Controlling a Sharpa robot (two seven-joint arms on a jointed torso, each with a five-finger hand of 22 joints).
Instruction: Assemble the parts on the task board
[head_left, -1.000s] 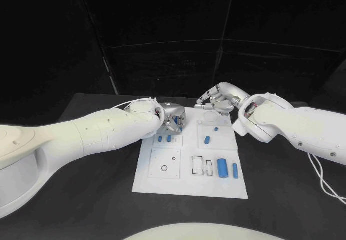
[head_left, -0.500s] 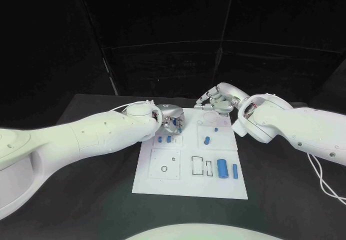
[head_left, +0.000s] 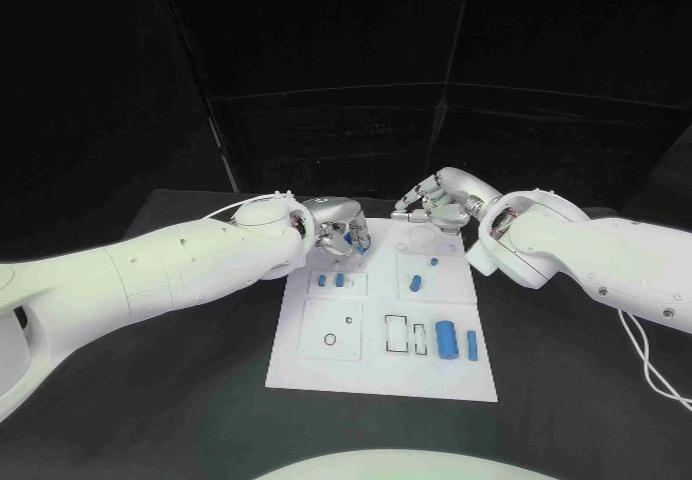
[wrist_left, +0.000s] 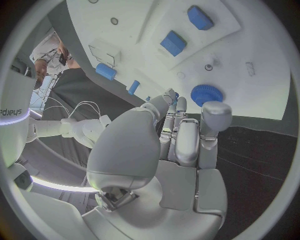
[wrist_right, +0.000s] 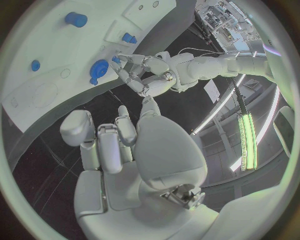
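The white task board (head_left: 382, 375) lies in the middle of the black table (head_left: 173, 400). At its far left corner the left hand (head_left: 342, 237) hangs over the board with fingers curled downward; it holds something blue. The right hand (head_left: 433, 207) is at the far edge, fingers curled, well above the board. Two small blue blocks (head_left: 330, 280) sit near the left hand, a blue peg (head_left: 415, 281) to their right, and a larger blue cylinder (head_left: 449, 338) with a slim blue bar (head_left: 470, 343) lies nearer on the right side.

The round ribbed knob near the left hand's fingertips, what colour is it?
Blue. The round ribbed knob shows best in the left wrist view, on the white task board.
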